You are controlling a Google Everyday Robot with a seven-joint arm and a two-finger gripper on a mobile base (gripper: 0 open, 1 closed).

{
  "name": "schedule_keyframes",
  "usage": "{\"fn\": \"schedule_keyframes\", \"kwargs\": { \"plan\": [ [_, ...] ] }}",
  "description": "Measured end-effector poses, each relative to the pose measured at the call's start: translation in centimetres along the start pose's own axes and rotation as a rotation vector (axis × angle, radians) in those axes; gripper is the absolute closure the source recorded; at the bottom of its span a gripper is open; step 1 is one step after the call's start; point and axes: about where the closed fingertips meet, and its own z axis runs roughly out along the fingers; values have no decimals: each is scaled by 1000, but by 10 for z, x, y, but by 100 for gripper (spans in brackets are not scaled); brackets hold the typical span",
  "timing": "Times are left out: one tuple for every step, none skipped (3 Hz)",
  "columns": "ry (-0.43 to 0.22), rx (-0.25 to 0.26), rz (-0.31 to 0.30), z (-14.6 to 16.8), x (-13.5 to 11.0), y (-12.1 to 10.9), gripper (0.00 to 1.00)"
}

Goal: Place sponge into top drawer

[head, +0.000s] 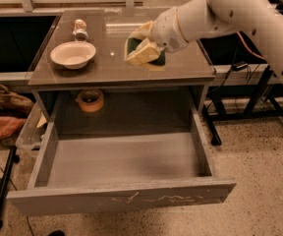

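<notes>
The sponge [146, 50], dark green top over yellow foam, sits between the cream fingers of my gripper [140, 45] just above the table top [107, 68], right of centre. The gripper is shut on the sponge. My white arm [215, 14] reaches in from the upper right. The top drawer [127, 198] is pulled fully open below the table, a wide shallow grey box with white scratch marks on its front panel. Its inside is bare except for a roll of tape.
A white bowl [72, 54] and a small can lying on its side [80, 29] are on the table's left part. A roll of tape [90, 100] sits in the back left of the drawer. A clear bin [31, 132] and a brown bag [6, 104] are at the left.
</notes>
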Motion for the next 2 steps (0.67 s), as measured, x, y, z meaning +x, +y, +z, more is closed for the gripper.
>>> {"fn": "schedule_keyframes", "kwargs": {
  "plan": [
    [-30,2,19,23,0,16,100],
    [-30,1,18,24,-1,16,100]
  ]
}}
